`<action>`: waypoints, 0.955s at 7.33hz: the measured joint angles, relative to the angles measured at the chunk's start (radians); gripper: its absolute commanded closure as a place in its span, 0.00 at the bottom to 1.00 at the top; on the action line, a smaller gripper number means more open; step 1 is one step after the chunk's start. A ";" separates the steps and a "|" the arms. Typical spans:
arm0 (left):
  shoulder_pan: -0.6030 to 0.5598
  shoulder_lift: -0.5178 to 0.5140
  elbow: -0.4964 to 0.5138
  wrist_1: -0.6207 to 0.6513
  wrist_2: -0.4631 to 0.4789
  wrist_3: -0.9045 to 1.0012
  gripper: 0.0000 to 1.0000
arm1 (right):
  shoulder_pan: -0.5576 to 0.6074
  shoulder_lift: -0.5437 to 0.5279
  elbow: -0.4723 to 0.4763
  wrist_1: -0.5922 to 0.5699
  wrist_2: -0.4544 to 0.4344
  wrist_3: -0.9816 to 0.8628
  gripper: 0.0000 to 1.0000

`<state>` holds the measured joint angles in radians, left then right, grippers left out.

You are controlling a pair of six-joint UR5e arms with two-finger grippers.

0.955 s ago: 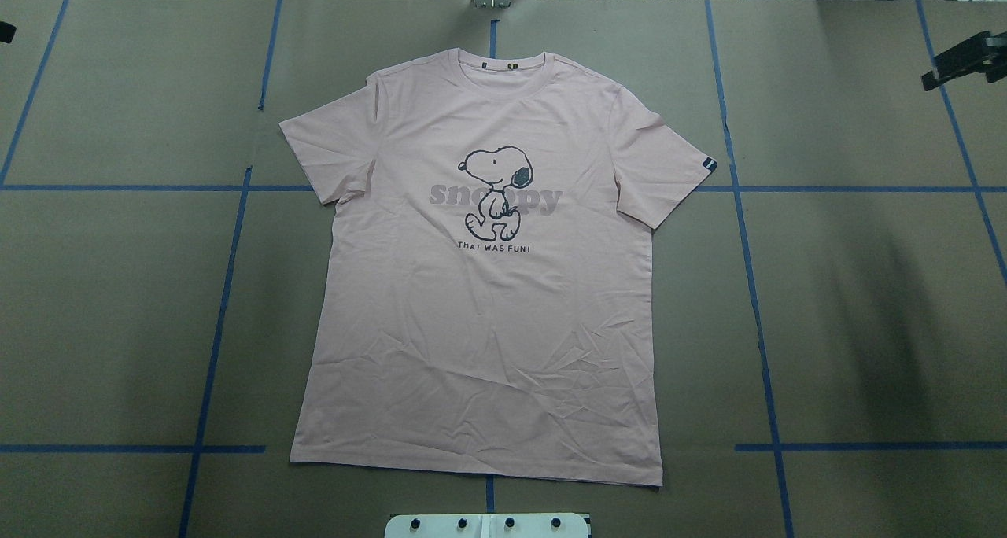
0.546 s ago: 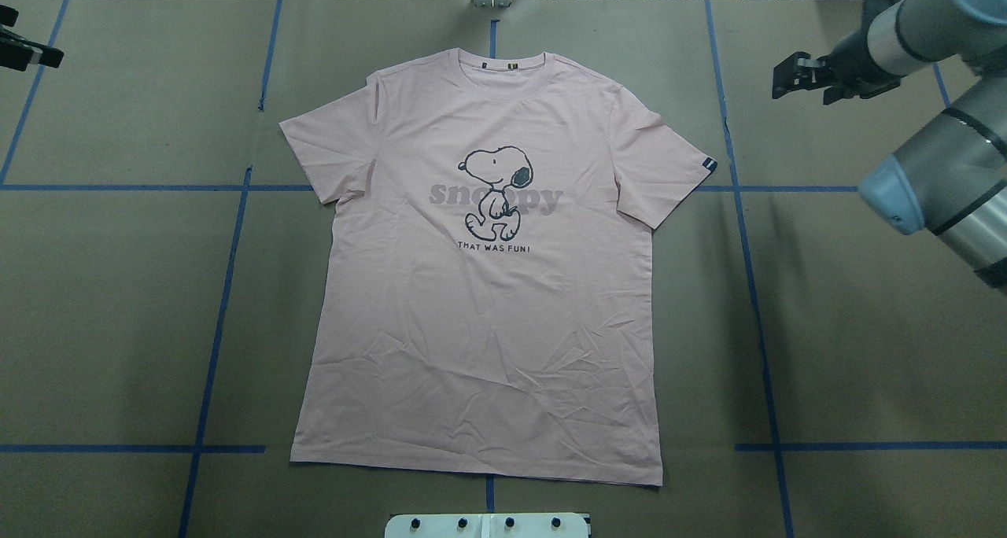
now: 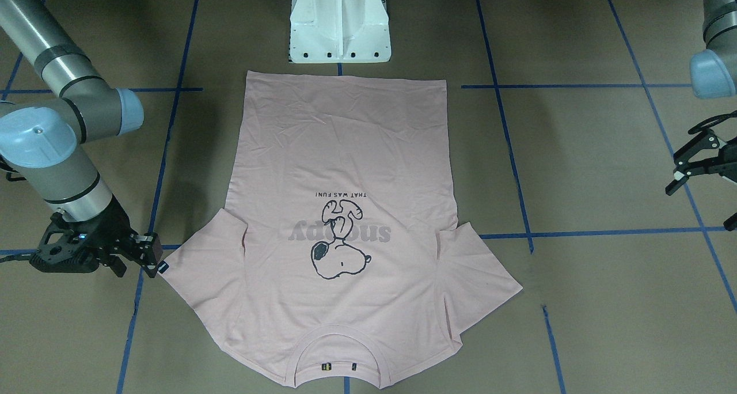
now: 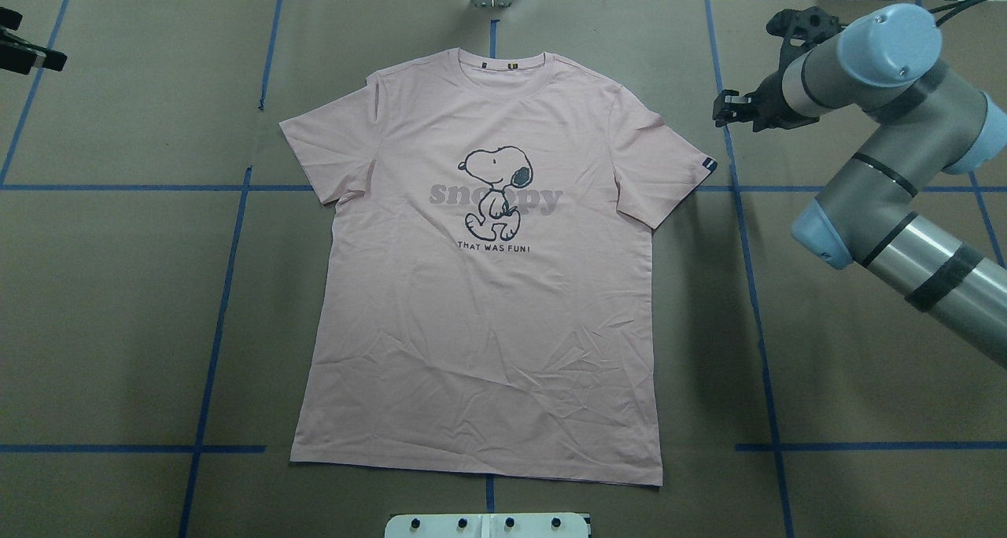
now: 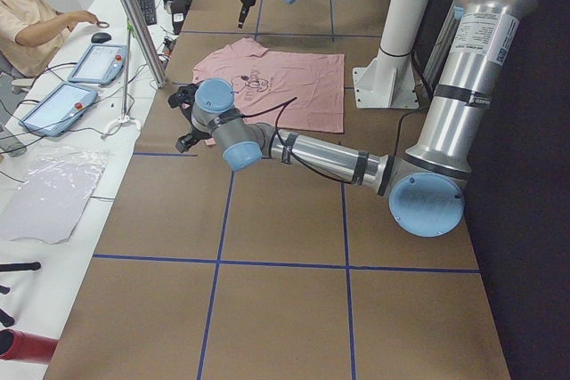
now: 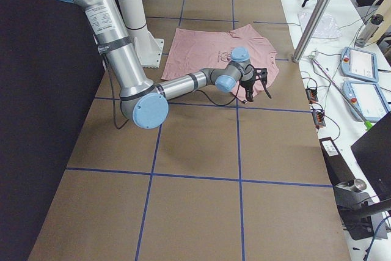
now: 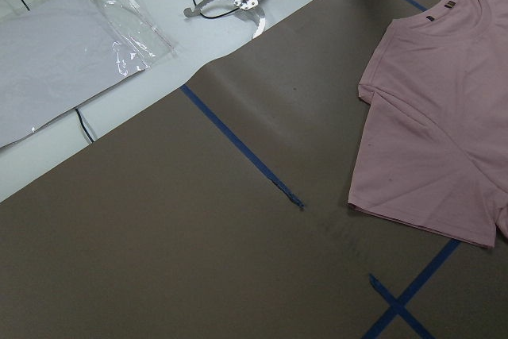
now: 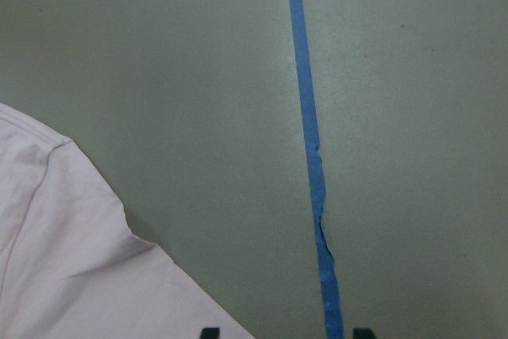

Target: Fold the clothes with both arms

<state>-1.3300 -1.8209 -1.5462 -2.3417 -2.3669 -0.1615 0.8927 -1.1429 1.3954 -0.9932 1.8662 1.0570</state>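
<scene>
The pale pink T-shirt [image 4: 488,302] lies flat, front up, in the middle of the table, with its collar at the far side; it also shows in the front-facing view [image 3: 345,152]. My right gripper [image 4: 720,112] is open and empty. It hovers just beside the tip of the sleeve with the small dark label [image 3: 164,267], apart from it. In the right wrist view the sleeve edge [image 8: 71,260] shows left of two spread fingertips [image 8: 361,331]. My left gripper [image 3: 680,172] is open and empty, far off the other sleeve, at the table's left edge [image 4: 35,53].
The brown table cover has blue tape lines [image 4: 212,326]. The white pedestal base [image 3: 339,25] stands at the shirt's hem. A plastic sheet [image 7: 63,45] and cables lie beyond the far edge. An operator [image 5: 27,15] sits by tablets at the far side.
My right arm has swung in from the right edge, and its gripper has moved left and a little nearer, close to the labelled sleeve. My left gripper has edged into view. The shirt has not moved.
</scene>
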 measured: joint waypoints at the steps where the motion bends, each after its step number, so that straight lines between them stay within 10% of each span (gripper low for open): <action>1: 0.000 0.000 0.000 0.000 0.000 0.000 0.00 | -0.019 0.004 -0.015 0.004 -0.024 0.001 0.41; 7: 0.000 0.000 0.000 -0.001 0.000 0.002 0.00 | -0.071 0.007 -0.041 0.005 -0.060 0.002 0.48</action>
<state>-1.3299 -1.8209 -1.5461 -2.3424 -2.3669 -0.1593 0.8213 -1.1355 1.3548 -0.9877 1.8058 1.0591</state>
